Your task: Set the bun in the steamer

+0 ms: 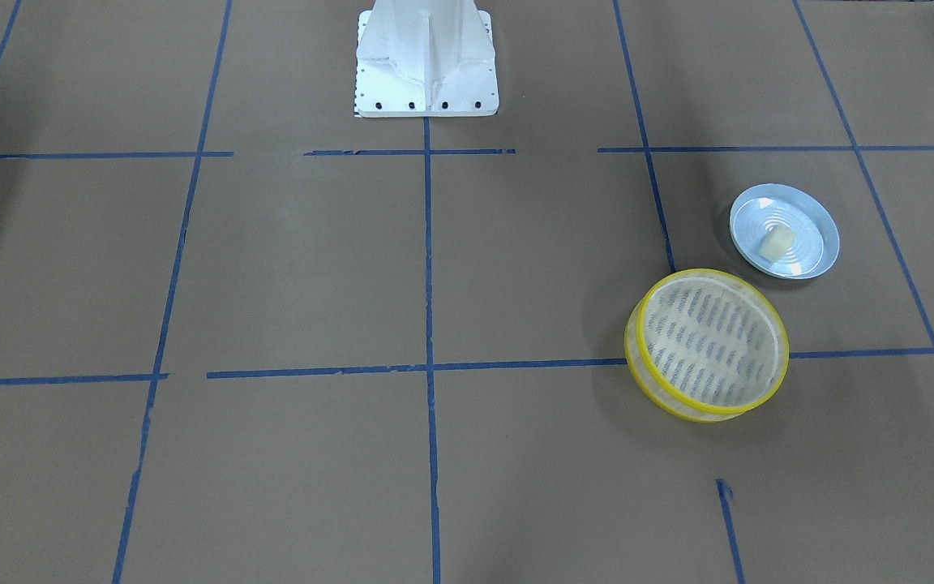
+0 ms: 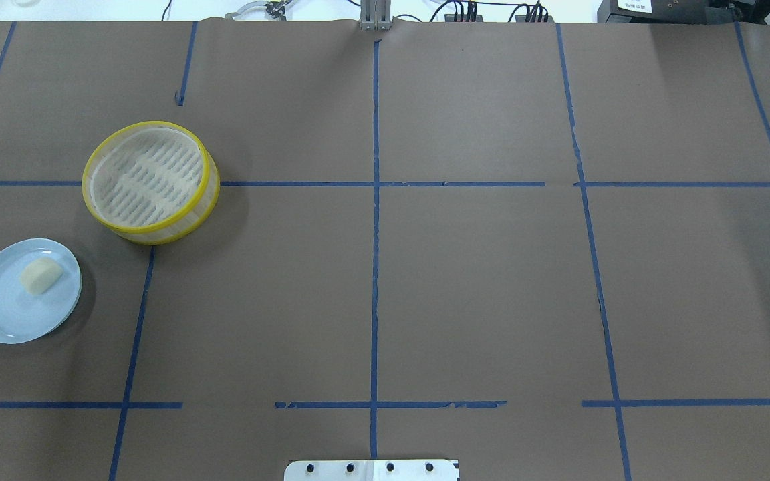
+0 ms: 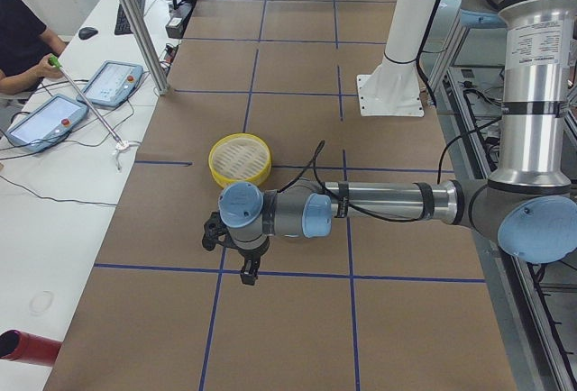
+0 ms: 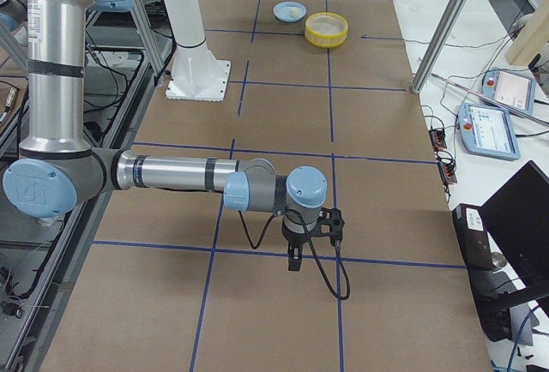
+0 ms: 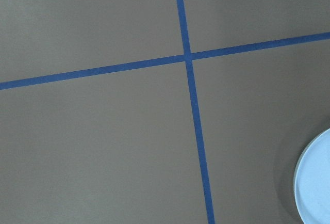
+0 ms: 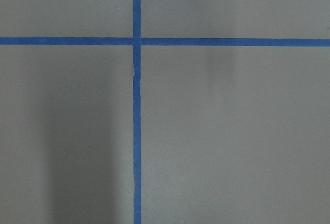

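The bun [image 1: 777, 242] is a small cream lump lying on a pale blue plate [image 1: 811, 261]; the overhead view shows the bun [image 2: 41, 275] on the plate [image 2: 11, 317] at the far left. The steamer [image 1: 682, 405], yellow-rimmed with nothing in it, stands beside the plate, also in the overhead view [image 2: 158, 232]. My left gripper [image 3: 246, 274] shows only in the exterior left view, hanging over the table near the steamer [image 3: 240, 159]. My right gripper [image 4: 294, 262] shows only in the exterior right view, far from the steamer [image 4: 327, 29]. I cannot tell whether either is open or shut.
The robot's white base [image 1: 426, 73] stands at the table's middle edge. Blue tape lines grid the brown table. The plate's edge [image 5: 315, 182] shows in the left wrist view. An operator [image 3: 22, 40], tablets and a metal pole [image 3: 135, 22] are beside the table.
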You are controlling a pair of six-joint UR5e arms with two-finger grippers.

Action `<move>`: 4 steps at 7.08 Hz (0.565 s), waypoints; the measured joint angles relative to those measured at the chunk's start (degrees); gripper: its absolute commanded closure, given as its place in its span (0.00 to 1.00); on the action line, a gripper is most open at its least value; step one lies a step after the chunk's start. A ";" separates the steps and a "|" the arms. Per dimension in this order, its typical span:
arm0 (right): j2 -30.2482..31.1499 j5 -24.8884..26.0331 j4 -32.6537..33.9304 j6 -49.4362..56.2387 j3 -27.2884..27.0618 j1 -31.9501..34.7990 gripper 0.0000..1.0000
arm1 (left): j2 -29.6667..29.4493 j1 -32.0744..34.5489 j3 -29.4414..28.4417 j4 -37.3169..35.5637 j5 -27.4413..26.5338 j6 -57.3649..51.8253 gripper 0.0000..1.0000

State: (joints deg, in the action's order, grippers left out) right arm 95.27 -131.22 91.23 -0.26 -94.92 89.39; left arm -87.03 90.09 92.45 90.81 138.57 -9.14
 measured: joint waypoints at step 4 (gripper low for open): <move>0.00 0.00 0.00 0.00 0.00 0.05 0.00 | -0.90 0.03 1.79 0.69 -0.78 1.11 0.00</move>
State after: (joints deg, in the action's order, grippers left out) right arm 95.27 -131.22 91.23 -0.27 -94.92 89.44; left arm -87.93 90.12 94.24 91.50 137.79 -8.03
